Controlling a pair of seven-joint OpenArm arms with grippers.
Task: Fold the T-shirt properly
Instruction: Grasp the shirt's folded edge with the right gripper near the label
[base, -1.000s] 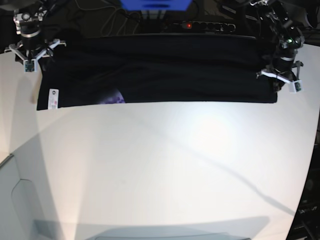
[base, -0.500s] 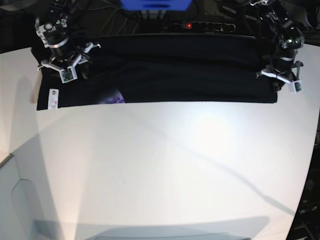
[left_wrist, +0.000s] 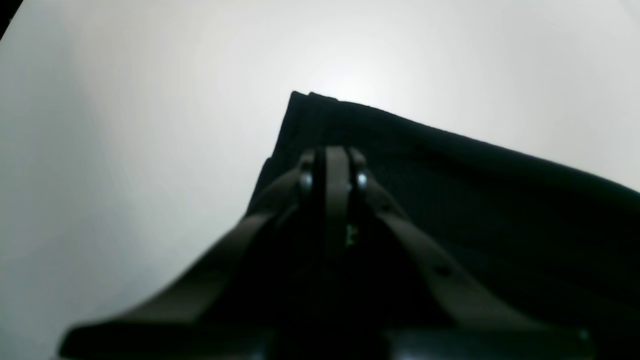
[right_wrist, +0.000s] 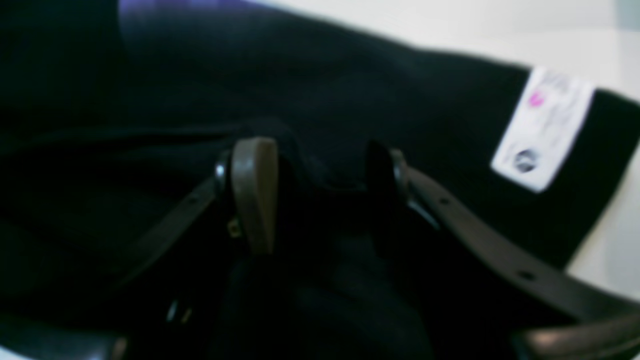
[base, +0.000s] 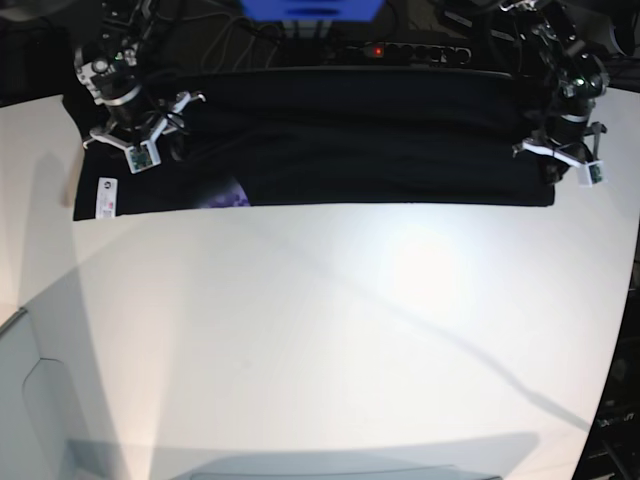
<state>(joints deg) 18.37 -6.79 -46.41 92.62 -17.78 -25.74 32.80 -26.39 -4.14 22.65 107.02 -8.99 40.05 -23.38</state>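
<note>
Black T-shirt, upper frame: right gripper has come onto its labelled end, jaws spread; left gripper stays pressed shut, so a two-corner fold seems imminent.

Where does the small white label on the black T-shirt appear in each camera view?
Base: small white label, far left, at the black cloth T-shirt's near corner.
Right wrist: label upper right, beyond the right end effector.
Left wrist: not in view.
Shared landmark: the T-shirt's near edge against the white table.
</note>
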